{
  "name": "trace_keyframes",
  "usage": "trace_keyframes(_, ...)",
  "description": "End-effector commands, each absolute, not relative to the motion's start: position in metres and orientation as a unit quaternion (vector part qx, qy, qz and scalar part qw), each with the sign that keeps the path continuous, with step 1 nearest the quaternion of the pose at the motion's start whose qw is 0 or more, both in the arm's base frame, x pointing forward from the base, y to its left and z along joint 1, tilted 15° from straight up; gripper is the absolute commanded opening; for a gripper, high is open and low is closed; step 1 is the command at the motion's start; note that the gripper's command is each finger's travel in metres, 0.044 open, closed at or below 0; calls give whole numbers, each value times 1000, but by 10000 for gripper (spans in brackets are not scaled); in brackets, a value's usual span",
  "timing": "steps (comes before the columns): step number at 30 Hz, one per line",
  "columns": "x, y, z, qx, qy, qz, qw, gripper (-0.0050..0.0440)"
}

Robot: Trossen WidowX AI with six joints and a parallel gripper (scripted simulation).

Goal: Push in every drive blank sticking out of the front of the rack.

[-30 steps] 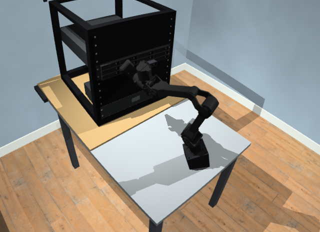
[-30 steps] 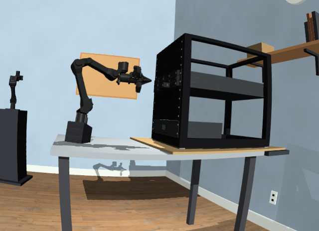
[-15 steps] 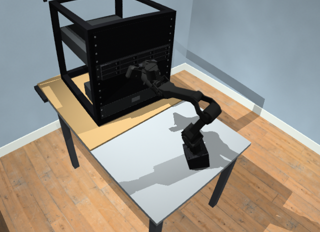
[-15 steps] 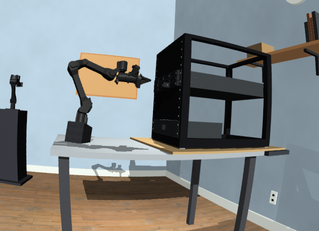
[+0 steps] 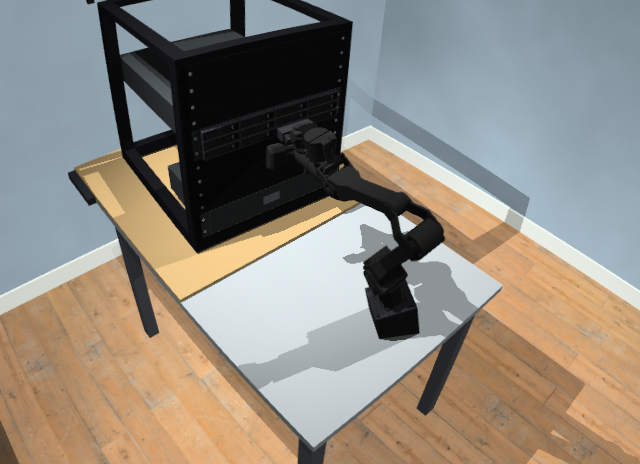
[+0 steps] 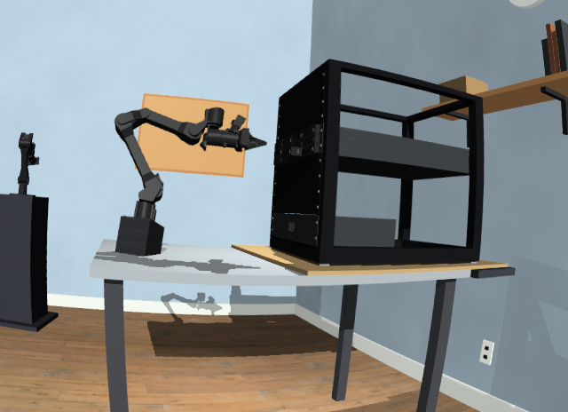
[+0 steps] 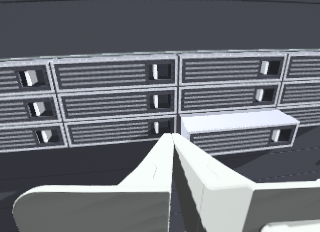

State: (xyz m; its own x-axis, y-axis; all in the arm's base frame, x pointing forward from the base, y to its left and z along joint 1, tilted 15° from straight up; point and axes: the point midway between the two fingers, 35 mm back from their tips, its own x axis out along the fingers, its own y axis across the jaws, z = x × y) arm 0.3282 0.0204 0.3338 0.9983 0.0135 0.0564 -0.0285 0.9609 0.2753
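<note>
The black open-frame rack (image 5: 227, 113) stands on a tan board on the table; it also shows in the exterior view (image 6: 375, 169). Its front holds a band of drive blanks (image 7: 165, 99) in three rows. In the wrist view one blank (image 7: 237, 132) in the bottom row, just right of centre, sticks out of the front with its top face showing; the others around it sit flush. My gripper (image 7: 170, 141) is shut and empty. Its tips point at the drive band, a short way in front of it and just left of the protruding blank. It also shows in the exterior view (image 6: 261, 143).
The tan board (image 5: 155, 226) lies under the rack on the white table (image 5: 330, 314). The arm's base (image 5: 392, 309) stands near the table's right edge. A lower panel unit (image 5: 268, 201) sits in the rack's bottom front.
</note>
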Motion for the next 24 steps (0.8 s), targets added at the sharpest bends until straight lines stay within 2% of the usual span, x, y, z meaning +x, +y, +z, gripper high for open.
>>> trace_keyframes(1, 322, 13, 331, 94, -29, 8, 995, -50)
trace_keyframes(24, 316, 0, 323, 0, -25, 0, 1000, -50)
